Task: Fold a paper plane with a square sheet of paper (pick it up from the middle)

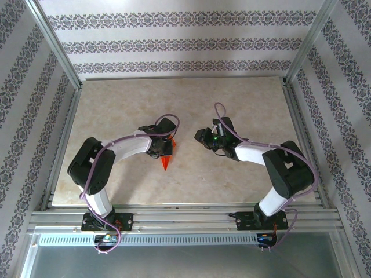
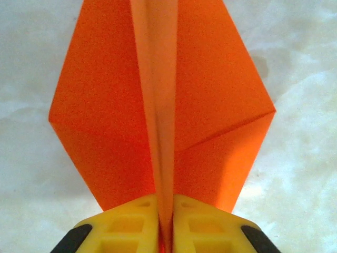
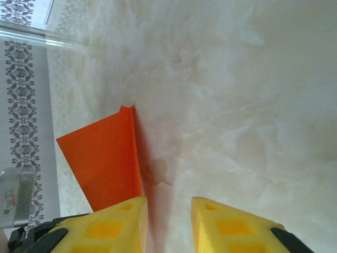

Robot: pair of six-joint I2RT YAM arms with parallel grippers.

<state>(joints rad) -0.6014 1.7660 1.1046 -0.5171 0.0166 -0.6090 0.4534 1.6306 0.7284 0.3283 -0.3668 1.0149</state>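
The orange-red paper plane (image 2: 158, 110) is a folded dart with a centre crease and two wings spread to either side. My left gripper (image 2: 166, 203) is part open around its centre crease, its yellow fingers (image 2: 126, 224) on either side of the paper. From above, the plane (image 1: 166, 161) lies below the left gripper (image 1: 164, 147) with its point toward the near edge. My right gripper (image 3: 168, 208) is open, with bare table between its fingers. A wing of the plane (image 3: 102, 161) shows just left of its left finger (image 3: 113, 226). In the top view the right gripper (image 1: 203, 138) sits apart, to the right of the plane.
The marble-patterned table (image 1: 116, 104) lies inside an aluminium frame (image 1: 55, 52) with patterned walls behind. A rail (image 1: 185, 220) runs along the near edge by the arm bases.
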